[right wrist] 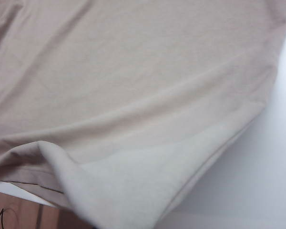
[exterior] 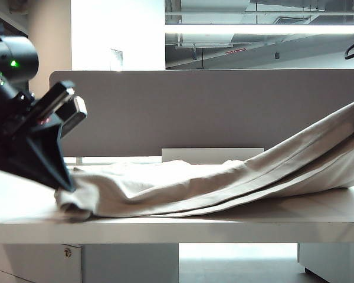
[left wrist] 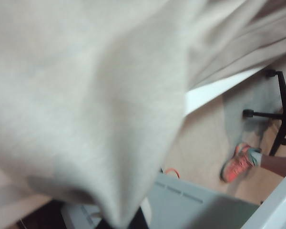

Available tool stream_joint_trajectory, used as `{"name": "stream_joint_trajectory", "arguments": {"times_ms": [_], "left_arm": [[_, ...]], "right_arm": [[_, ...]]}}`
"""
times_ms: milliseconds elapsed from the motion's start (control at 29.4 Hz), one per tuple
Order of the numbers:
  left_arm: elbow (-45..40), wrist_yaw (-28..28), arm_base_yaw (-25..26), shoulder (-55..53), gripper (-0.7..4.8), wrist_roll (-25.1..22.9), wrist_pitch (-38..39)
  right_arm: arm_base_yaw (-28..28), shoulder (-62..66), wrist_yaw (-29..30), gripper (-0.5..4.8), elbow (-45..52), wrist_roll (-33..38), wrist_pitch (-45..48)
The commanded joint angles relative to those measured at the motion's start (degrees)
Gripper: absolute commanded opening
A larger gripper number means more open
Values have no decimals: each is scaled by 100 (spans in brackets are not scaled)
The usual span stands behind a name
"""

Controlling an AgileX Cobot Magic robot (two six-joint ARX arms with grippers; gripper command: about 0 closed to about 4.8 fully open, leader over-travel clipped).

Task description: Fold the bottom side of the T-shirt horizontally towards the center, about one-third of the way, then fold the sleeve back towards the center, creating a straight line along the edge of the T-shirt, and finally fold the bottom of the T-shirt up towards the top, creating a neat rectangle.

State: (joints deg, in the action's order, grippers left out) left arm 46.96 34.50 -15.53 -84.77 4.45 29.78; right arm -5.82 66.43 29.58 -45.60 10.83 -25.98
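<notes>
T-shirt point(exterior: 224, 177) lies lengthwise across table point(exterior: 165, 227); left end bunched on table, right end lifted off surface. Left end effector point(exterior: 64, 184) at cloth's left end, pressed together, cloth gathered at its tip in left wrist view; grip likely. Right end effector outside exterior view; fingers unseen in its own wrist view, pressed together, judged pinching raised end. First lengthwise fold seems under way; sleeve fold and bottom-up fold remain.
</notes>
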Motion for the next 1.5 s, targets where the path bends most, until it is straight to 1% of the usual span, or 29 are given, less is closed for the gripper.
{"name": "stream_joint_trajectory", "arguments": {"times_ms": [34,136,204,409,477,647,852,988,1158,1499], "left_arm": [[302,35,-2,240,-6,-101,-13],[544,-57,7,463,-6,-96,11],[658,-238,9,570,-6,-92,9],[717,-688,9,570,-6,-83,-63],[717,-688,9,573,-6,-37,-225],[719,-754,138,573,-6,339,-826],[719,-885,361,573,-6,468,-1204],[719,-929,374,573,-6,643,-1598],[719,-1051,369,570,-6,796,-1952],[719,-1600,372,546,-6,813,-2734]], "right_arm": [[0,-20,-9,-5,-50,-24,122],[0,-20,-9,-5,-50,-11,188],[0,-20,-11,-5,-50,11,254],[0,11,-140,-5,-55,142,476],[0,59,-138,-5,-61,162,505],[0,269,-133,-5,-68,278,702],[0,448,-136,-5,-114,428,1029],[-9,546,-144,-5,-256,549,1300],[-9,782,-181,-5,-605,566,1287],[-7,1434,-186,-5,-1003,566,1449]]}}
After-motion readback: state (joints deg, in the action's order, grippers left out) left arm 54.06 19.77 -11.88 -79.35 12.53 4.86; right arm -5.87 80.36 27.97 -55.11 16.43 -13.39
